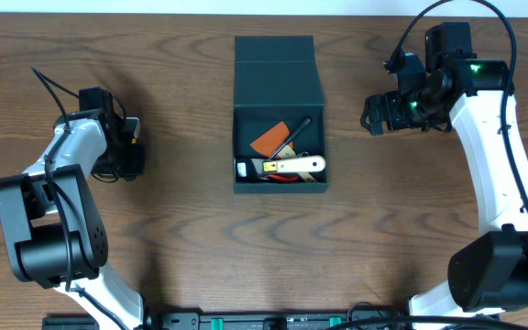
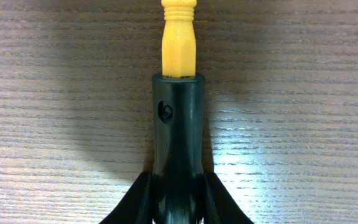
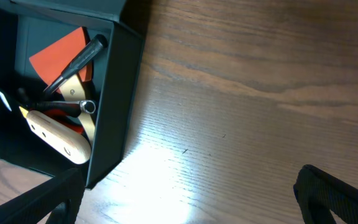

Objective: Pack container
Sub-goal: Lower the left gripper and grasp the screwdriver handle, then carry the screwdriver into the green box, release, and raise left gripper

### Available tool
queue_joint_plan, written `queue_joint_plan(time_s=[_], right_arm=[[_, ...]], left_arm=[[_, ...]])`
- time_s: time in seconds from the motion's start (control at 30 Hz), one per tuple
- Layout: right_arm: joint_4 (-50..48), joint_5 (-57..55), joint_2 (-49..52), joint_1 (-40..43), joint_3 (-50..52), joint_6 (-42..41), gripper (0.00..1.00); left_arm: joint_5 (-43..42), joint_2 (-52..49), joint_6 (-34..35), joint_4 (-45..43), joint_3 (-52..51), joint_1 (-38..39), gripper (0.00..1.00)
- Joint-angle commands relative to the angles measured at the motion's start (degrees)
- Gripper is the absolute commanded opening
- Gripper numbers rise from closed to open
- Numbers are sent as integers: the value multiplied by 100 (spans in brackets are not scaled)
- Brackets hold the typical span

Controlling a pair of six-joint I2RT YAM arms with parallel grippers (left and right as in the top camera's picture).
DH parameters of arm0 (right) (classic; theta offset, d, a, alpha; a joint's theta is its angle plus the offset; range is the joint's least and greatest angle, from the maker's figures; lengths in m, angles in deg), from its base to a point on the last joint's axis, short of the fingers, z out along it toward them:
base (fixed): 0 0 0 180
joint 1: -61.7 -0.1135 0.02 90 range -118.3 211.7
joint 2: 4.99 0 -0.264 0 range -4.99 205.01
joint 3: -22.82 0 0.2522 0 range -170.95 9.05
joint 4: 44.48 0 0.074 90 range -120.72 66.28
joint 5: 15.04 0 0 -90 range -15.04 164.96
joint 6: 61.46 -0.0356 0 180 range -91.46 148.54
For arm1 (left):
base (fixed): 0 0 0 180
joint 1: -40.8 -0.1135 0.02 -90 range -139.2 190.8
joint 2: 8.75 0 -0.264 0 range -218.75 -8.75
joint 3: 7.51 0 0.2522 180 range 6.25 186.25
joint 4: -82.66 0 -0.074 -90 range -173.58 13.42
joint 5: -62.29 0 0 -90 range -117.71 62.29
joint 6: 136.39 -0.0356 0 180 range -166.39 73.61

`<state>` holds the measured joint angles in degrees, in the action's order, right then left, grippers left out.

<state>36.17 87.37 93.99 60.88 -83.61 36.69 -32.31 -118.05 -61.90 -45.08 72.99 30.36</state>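
You are looking at the container [image 1: 278, 73] sitting at the middle of the desk [image 1: 181, 238], between the two arms, with its flap lid lying open toward the far edge. Inside it, an orange flat piece [image 1: 269, 137] is lying under a black pen-shaped tool [image 1: 298, 128], and a pale wooden handle [image 1: 299, 165] is lying across the near side. The other small things around them are too jumbled to name.

To the container's right and well apart from it, your right fingers [image 3: 334, 190] are standing spread wide with nothing between them. They are hanging over bare wood and pointing toward the box, whose right wall is showing at the left of the wrist view.

On the far left of the desk, your left fingers [image 2: 138, 199] are pinching a yellow-handled tool [image 2: 179, 50]. They are closing in on the two sides of its black body, and the yellow wooden end is sticking out beyond them. Whether the tool is resting on the wood or being held just above it, you cannot tell from these views.
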Motion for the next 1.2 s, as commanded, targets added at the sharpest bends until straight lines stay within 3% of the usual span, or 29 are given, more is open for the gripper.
queue_joint_plan(time_s=[0.0,0.23,0.53,0.7,1.0,1.17], right_arm=[[22,2,35,42,-7,68,99],[20,4,35,42,-7,68,99],[22,4,35,37,-7,68,99],[20,4,35,37,-7,68,99],[20,2,35,37,-7,68,99],[20,4,35,37,-7,68,99]], left_arm=[[-101,-94,151,55,-39,-9,6],[-243,380,149,439,105,160,6],[-345,1364,7,643,428,1034,6],[-378,1954,-780,485,588,1847,6],[-378,2142,-3314,-269,588,3407,6],[-380,1961,-3506,-793,588,3866,6]])
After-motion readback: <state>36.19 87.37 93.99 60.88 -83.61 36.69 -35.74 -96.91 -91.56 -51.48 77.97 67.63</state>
